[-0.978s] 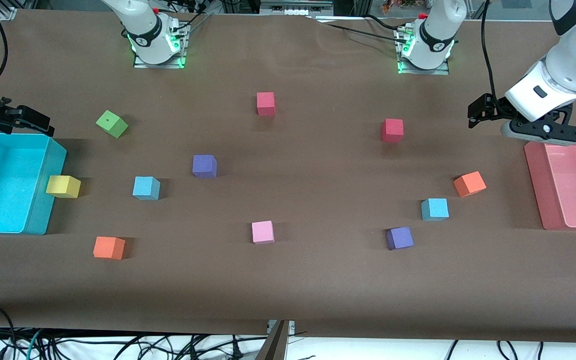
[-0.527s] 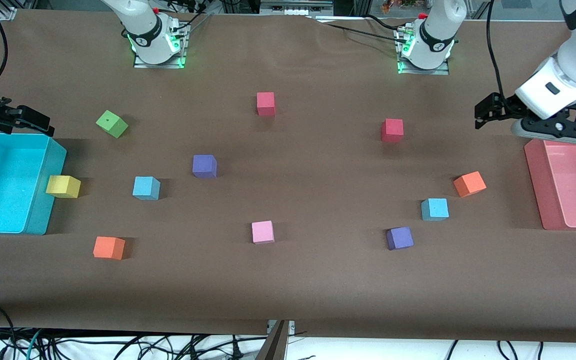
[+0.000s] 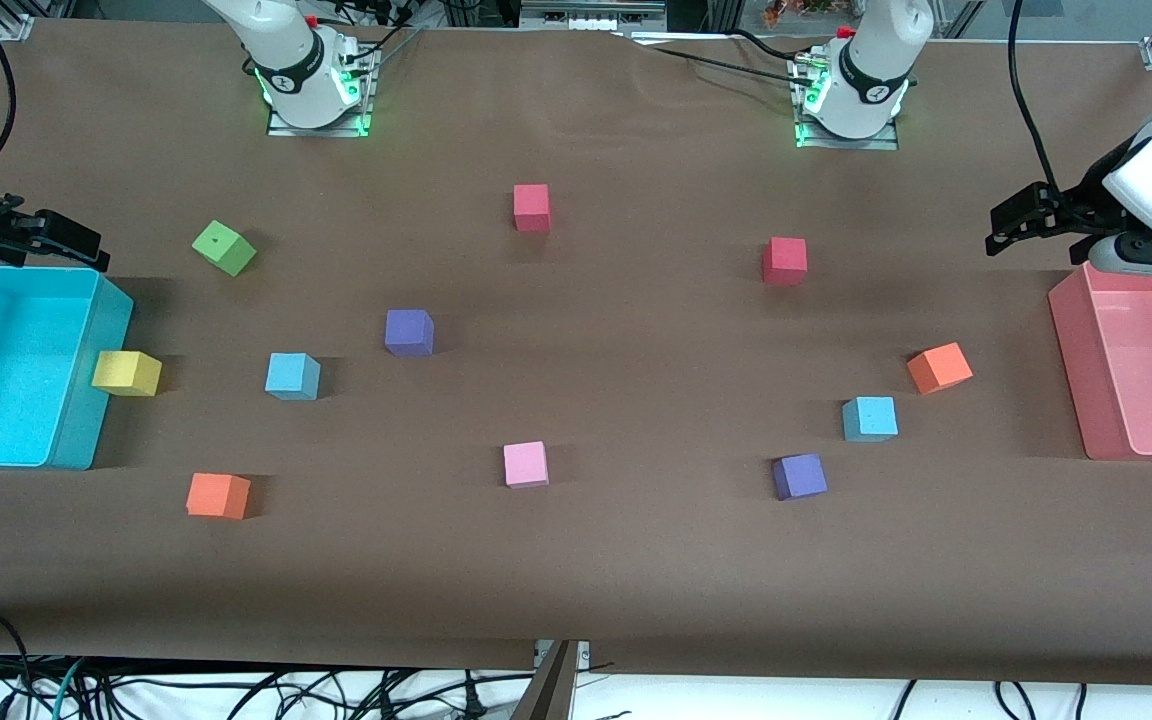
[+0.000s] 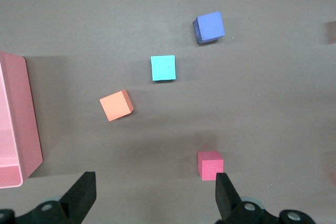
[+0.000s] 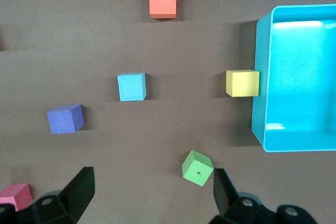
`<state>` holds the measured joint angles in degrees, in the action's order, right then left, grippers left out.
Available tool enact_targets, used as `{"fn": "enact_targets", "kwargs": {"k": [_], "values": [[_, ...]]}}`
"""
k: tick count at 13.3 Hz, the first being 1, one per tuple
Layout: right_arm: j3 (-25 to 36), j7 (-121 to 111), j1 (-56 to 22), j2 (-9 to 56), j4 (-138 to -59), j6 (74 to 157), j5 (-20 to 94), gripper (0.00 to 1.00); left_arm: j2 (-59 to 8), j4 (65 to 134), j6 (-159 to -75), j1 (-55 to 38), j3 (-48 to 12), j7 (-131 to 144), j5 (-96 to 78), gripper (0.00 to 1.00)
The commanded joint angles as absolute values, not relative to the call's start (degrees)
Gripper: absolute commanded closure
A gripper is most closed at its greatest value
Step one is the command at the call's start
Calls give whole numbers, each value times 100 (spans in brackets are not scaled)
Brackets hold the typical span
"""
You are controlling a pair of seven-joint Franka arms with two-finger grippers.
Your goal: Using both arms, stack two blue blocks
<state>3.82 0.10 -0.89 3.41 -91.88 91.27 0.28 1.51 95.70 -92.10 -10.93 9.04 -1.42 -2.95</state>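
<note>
- Two matte foam cubes, sky-blue: one blue block (image 3: 293, 376) lies at the right arm's end of the table (image 3: 636, 560), at 3 o'clock from the yellow cube (image 3: 126, 373); the other blue block (image 3: 870, 419) lies at the left arm's end, at 7 o'clock from an orange cube (image 3: 939, 367).
- Left claw (image 4: 152, 200) is released, empty, over the pink tray's (image 3: 1071, 330) rim.
- Right claw (image 5: 149, 195) is released, empty, over the cyan tray's (image 3: 111, 330) edge.
- Purple cube (image 3: 800, 476) sits near the second block.
</note>
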Motion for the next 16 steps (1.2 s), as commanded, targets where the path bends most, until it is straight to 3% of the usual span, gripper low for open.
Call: {"fn": "enact_targets", "kwargs": {"k": [1,16], "values": [[369,79,-97,264,-9263,9079,53,0,-105,9158,-9044,-1037,844,-123,-343,0],[378,79,-97,290,-9255,9026,44,0,-97,9132,-9000,-1099,800,-141,-316,0]]}}
